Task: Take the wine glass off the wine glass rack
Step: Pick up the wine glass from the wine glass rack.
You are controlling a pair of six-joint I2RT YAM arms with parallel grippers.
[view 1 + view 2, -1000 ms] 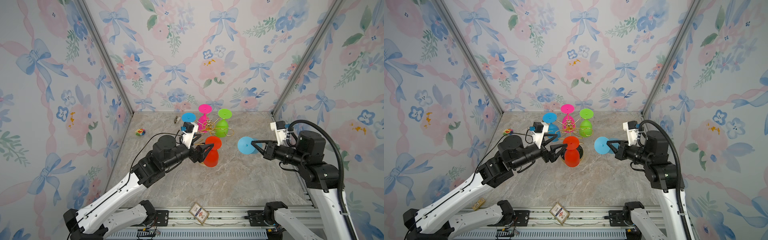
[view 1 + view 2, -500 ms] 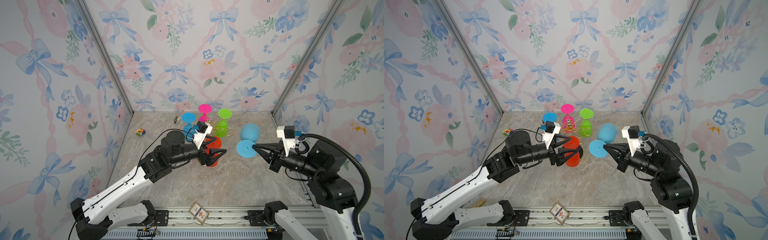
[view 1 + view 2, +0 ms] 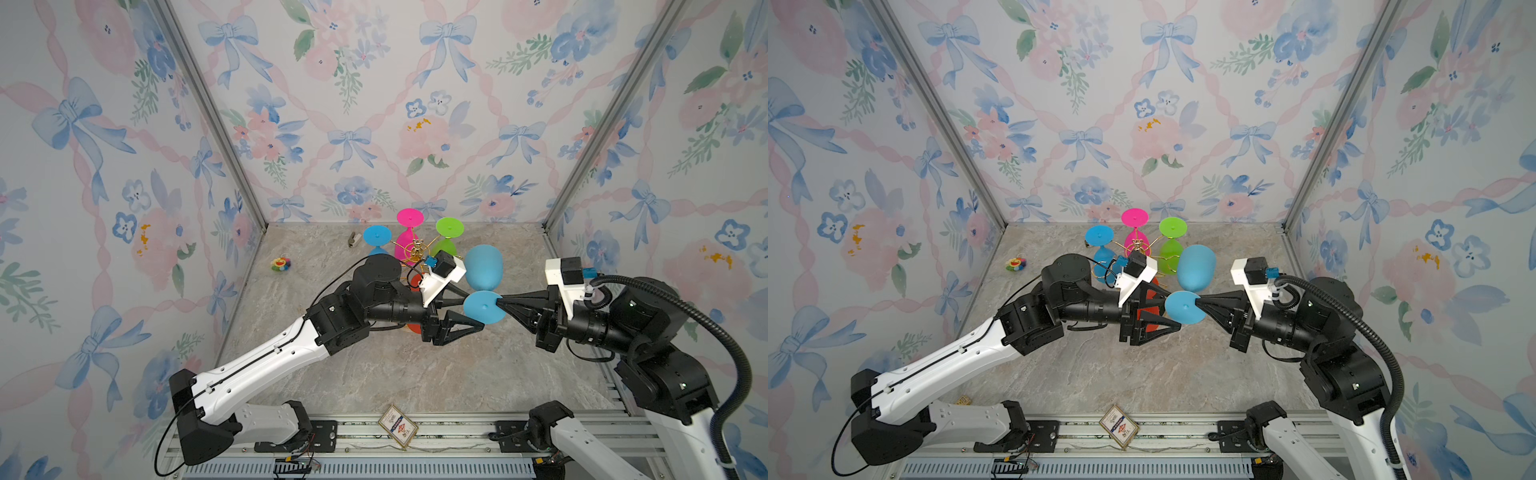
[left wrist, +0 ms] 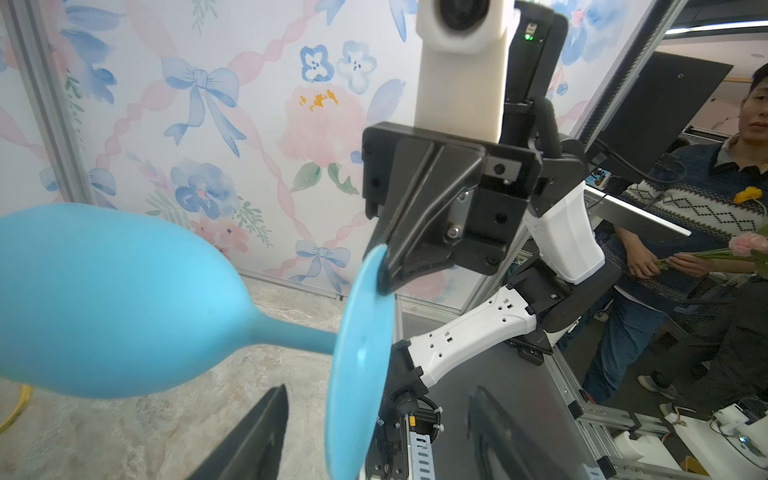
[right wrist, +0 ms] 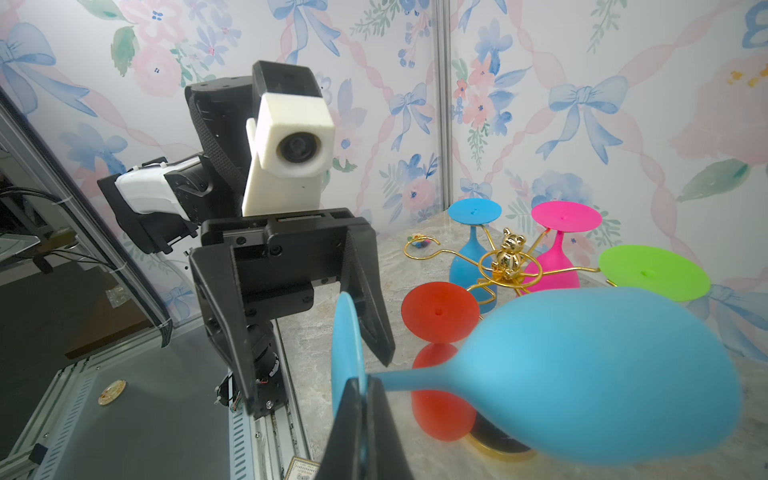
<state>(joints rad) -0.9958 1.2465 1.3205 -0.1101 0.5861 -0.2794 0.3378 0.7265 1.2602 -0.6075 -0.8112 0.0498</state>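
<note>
A light blue wine glass point(image 3: 483, 266) point(image 3: 1196, 266) hangs sideways in the air, off the wine glass rack point(image 3: 417, 251) and in front of it to the right. My right gripper point(image 3: 503, 302) point(image 5: 363, 386) is shut on the rim of its round foot point(image 5: 347, 353). My left gripper point(image 3: 473, 311) point(image 4: 374, 432) is open, with one finger point(image 4: 257, 440) on each side of that foot point(image 4: 361, 353) and neither touching it. The rack's gold bear point(image 5: 509, 257) stands among its wire arms. Blue point(image 3: 377, 235), pink point(image 3: 409, 217), green point(image 3: 449, 226) and red point(image 5: 439, 307) glasses hang there upside down.
A small colourful toy point(image 3: 281, 263) and a little grey object point(image 3: 354, 240) lie at the back left of the marble floor. A card point(image 3: 398, 424) rests on the front rail. A person point(image 4: 706, 232) stands outside the cell on the right.
My right gripper has swung the blue glass up so that its bowl points to the back. My left gripper left the red glass, moved right, and narrowed around the blue glass's foot.
</note>
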